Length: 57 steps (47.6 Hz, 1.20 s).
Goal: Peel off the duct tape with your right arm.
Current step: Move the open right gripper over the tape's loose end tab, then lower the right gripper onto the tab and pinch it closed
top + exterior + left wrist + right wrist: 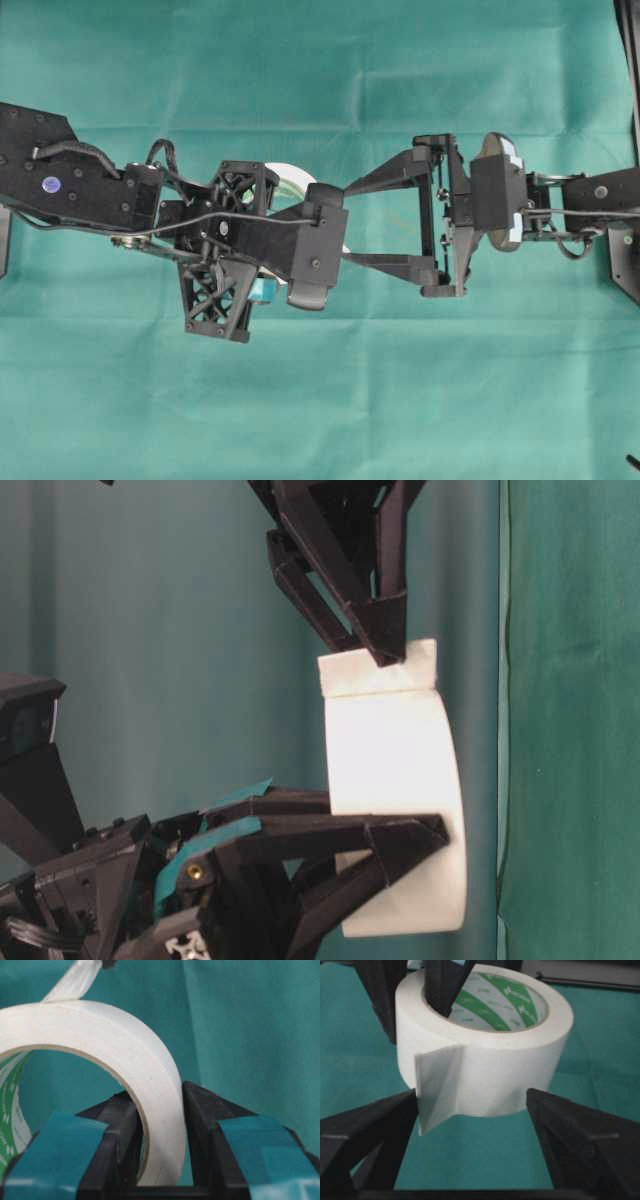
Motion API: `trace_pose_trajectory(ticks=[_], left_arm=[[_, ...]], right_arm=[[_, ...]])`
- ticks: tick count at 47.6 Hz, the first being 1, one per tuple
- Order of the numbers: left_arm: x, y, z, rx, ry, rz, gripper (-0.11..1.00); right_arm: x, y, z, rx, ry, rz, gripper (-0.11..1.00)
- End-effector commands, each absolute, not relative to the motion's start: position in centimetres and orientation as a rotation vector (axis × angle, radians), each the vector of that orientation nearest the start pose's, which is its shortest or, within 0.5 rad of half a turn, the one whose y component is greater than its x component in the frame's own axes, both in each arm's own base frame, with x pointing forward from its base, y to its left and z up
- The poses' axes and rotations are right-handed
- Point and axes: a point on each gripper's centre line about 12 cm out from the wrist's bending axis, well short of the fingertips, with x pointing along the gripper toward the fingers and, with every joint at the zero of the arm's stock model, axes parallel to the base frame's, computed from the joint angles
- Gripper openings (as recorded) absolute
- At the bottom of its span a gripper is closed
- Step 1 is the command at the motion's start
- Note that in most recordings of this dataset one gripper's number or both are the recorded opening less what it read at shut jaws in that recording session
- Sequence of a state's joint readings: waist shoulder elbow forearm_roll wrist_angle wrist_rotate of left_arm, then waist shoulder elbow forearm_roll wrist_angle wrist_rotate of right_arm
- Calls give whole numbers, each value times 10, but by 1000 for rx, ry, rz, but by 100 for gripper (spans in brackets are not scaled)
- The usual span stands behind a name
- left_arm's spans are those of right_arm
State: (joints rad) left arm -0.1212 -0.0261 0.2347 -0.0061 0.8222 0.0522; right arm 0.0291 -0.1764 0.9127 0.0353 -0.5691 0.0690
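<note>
We hold the duct tape (pixel 485 1045) off the green cloth (pixel 320 400) near the tabletop's middle, our left gripper (pixel 160 1125) clamped across the roll's wall, one finger inside the core. Our right gripper (pixel 470 1125) stands spread wide, in front of the roll, its left finger touching the lifted tab (pixel 437 1087). Bare cloth shows around our arms.

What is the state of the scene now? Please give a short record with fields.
held object: duct tape, a white roll with a green printed core
holder: left pincer, shut on the roll's wall, one finger inside the ring, one outside
loose end: tab lifted off the roll
right pincer: open, its fingers in front of the roll, one finger at the tab
surface: green cloth
peeling: not yet begun
</note>
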Motion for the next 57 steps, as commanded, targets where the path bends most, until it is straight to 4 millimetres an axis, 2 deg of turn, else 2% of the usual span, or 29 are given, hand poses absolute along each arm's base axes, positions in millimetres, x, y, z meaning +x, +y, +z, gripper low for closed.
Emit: trace_pose_trajectory(ticks=[1,28,33,41,46,57], left_arm=[[401,-52,283,107,978,-145,21],[401,-53,283,110,977,-147,21],[401,-53,282,110,977,-147,21],[401,-53,282,110,979,-147,21],[401,-54,281,110,980,-149,21],[401,-53,282,110,979,-147,21]], right_arm=[[345,8,224,99,126,2,67],[353,8,221,99,134,1,65],[355,8,220,100,136,0,55],[356,8,218,102,142,0,27],[355,8,218,100,143,1,21],[356,8,218,102,142,1,19]])
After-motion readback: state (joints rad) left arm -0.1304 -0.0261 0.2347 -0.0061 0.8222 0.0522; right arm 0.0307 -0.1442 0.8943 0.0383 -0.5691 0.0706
